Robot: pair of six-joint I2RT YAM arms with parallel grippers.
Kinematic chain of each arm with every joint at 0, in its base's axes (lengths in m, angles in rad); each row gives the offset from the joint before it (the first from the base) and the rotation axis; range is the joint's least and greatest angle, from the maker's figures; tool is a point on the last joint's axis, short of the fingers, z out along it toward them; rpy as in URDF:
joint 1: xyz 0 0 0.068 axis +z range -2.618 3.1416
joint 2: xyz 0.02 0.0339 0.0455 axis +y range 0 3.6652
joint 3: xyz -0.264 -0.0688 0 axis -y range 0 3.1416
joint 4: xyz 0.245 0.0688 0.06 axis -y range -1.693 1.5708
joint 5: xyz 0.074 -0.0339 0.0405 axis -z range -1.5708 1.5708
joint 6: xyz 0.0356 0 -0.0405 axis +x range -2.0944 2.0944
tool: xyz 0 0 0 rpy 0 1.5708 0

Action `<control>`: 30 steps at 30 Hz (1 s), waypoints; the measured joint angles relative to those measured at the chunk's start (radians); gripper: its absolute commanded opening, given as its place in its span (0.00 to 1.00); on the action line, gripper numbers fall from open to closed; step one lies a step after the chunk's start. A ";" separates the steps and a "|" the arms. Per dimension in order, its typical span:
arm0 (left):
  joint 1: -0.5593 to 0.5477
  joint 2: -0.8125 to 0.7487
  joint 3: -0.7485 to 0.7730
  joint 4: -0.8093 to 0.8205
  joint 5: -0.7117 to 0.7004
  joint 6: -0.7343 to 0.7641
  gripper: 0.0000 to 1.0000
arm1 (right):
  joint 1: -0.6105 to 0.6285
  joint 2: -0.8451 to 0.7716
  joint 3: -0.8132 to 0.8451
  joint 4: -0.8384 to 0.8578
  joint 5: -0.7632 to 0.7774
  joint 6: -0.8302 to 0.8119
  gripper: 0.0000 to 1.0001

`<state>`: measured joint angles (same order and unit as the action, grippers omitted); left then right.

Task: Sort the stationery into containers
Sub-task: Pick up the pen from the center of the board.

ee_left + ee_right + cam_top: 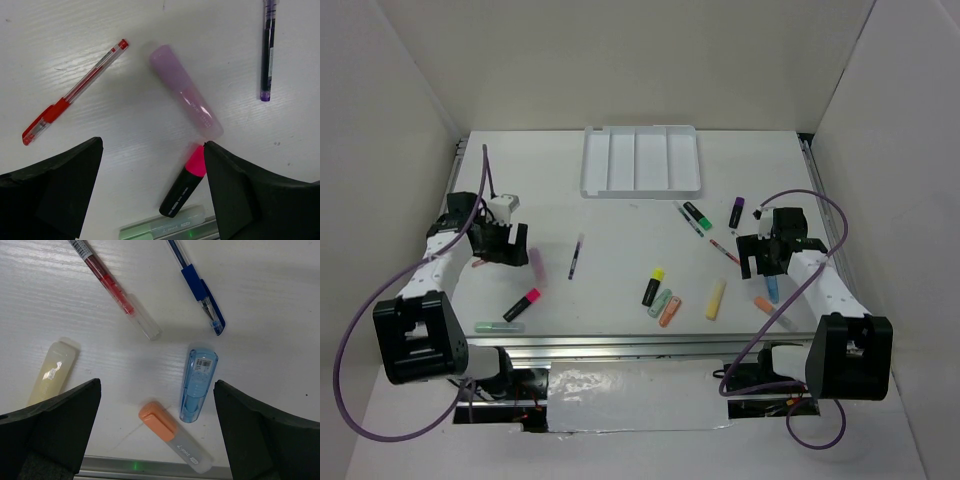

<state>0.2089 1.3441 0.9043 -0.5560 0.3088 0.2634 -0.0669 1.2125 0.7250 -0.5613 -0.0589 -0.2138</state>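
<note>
White table [620,225], tray [641,192] empty; left end effector [151,146] and right end effector [157,384] gape, holding nothing.

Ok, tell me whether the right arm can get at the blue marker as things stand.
Probably yes: the right gripper hangs open above the blue marker with nothing over it. The orange marker lies close by and might get nudged.

On the white table [620,238], a pink highlighter [184,187] lies between the left gripper's [152,145] jaws, with a lilac marker [186,99] and red pen [70,95] ahead of them. Between the right gripper's [157,384] jaws lie a blue marker [198,385] and orange marker [172,435]. A tray [641,191] lies far beyond.
</note>
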 measured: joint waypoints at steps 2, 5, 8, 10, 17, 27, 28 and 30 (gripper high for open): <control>0.030 0.046 0.043 -0.029 0.013 0.024 0.93 | 0.000 0.001 0.000 0.000 0.000 0.000 1.00; 0.083 0.130 0.150 -0.085 0.052 0.066 0.91 | 0.000 0.002 0.000 0.000 0.000 0.000 1.00; 0.118 0.180 0.236 -0.121 0.097 0.114 0.99 | -0.001 0.003 0.000 0.000 0.000 0.000 1.00; 0.132 0.185 0.265 -0.129 0.126 0.142 0.99 | -0.002 0.003 0.000 0.000 0.000 0.000 1.00; 0.140 0.261 0.400 -0.214 0.112 0.256 0.82 | -0.005 0.003 0.000 0.000 -0.002 0.000 1.00; 0.212 0.488 0.622 -0.355 0.024 0.531 0.66 | -0.012 0.015 0.000 0.000 -0.004 0.000 1.00; 0.212 0.492 0.621 -0.365 0.019 0.554 0.67 | -0.013 0.015 0.000 0.000 -0.004 0.000 1.00; 0.212 0.506 0.621 -0.385 0.013 0.605 0.69 | -0.014 0.016 0.000 0.000 -0.004 0.000 1.00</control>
<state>0.4213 1.8503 1.5253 -0.9409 0.3222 0.8684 -0.0807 1.2285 0.7250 -0.5610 -0.0631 -0.2142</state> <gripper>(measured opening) 0.669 0.998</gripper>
